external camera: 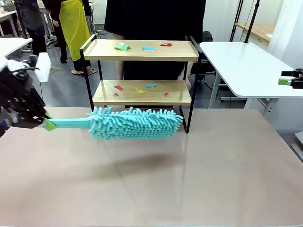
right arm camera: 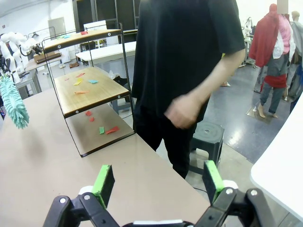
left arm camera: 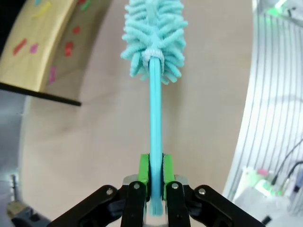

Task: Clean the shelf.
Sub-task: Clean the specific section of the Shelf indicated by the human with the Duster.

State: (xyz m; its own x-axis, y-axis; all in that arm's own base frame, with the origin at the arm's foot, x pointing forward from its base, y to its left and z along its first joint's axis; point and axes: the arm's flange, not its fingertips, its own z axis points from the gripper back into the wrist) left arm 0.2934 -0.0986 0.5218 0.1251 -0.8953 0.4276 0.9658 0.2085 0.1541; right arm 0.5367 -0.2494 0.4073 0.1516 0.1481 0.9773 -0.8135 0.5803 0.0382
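The shelf (external camera: 142, 56) stands at the table's far edge, two light wooden boards on a thin black frame. Small coloured scraps (external camera: 124, 47) lie on the top board, and more scraps (external camera: 138, 90) lie on the lower one. My left gripper (external camera: 45, 124) at the left is shut on the handle of a teal fluffy duster (external camera: 135, 123), held level in front of the lower board, above the table. In the left wrist view, the gripper (left arm camera: 155, 170) clamps the handle and the duster head (left arm camera: 154, 35) points away beside the shelf (left arm camera: 42, 42). My right gripper (right arm camera: 158, 182) is open and holds nothing.
A person in black (right arm camera: 184, 71) stands behind the shelf (right arm camera: 90, 90) at the far side. My right gripper (external camera: 289, 81) hovers at the far right by a white side table (external camera: 246, 66). The brown table (external camera: 156, 179) spreads wide in front of the shelf.
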